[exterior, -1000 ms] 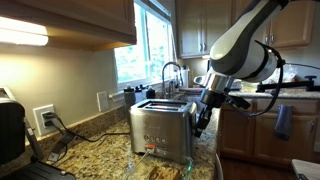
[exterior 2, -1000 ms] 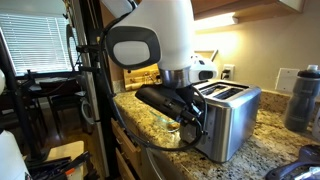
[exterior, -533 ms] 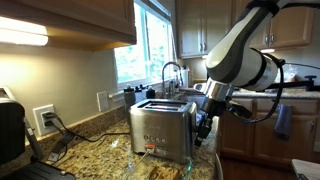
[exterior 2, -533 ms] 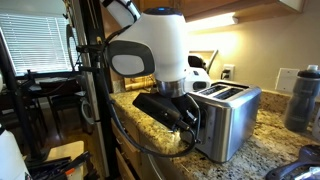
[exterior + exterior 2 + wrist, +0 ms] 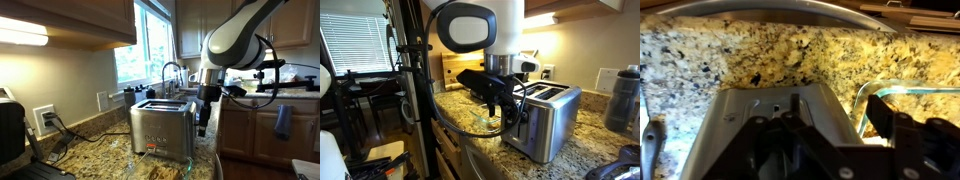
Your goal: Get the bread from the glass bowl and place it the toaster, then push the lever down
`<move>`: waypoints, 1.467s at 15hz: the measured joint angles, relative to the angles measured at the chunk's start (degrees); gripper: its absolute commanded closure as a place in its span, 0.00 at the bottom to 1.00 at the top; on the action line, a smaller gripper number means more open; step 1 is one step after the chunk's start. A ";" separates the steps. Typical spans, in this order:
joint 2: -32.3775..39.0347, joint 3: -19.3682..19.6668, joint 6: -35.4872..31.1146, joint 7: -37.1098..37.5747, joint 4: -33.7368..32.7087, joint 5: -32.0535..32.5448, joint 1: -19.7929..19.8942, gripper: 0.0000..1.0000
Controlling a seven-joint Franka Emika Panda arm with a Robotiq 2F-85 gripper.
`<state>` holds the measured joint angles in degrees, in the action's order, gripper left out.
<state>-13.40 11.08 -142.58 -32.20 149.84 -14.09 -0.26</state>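
The brushed-steel toaster [image 5: 160, 128] stands on the granite counter, seen in both exterior views [image 5: 552, 118]. My gripper [image 5: 203, 122] hangs at its narrow end, fingers pointing down, beside the end wall [image 5: 516, 108]. In the wrist view the gripper [image 5: 838, 118] is open, its dark fingers [image 5: 883, 115] spread over the toaster's end [image 5: 770, 110] and the counter. The glass bowl [image 5: 902, 92] lies just beside the toaster, with something tan like bread [image 5: 160, 171] inside. The slots' contents are hidden from me.
A sink with a tap [image 5: 172, 72] sits under the window behind the toaster. A black appliance [image 5: 10, 130] stands at the counter's far end near a wall socket. A dark bottle [image 5: 623, 98] stands past the toaster. The counter edge drops off near the gripper.
The gripper was shut low against the toaster's end; it has opened and the arm has straightened and lifted slightly. The toaster has not moved.
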 measured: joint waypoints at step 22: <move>-5.66 0.43 9.56 3.30 -7.36 5.24 2.51 0.26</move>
<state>-19.06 11.51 -133.02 -28.90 142.48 -8.86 2.25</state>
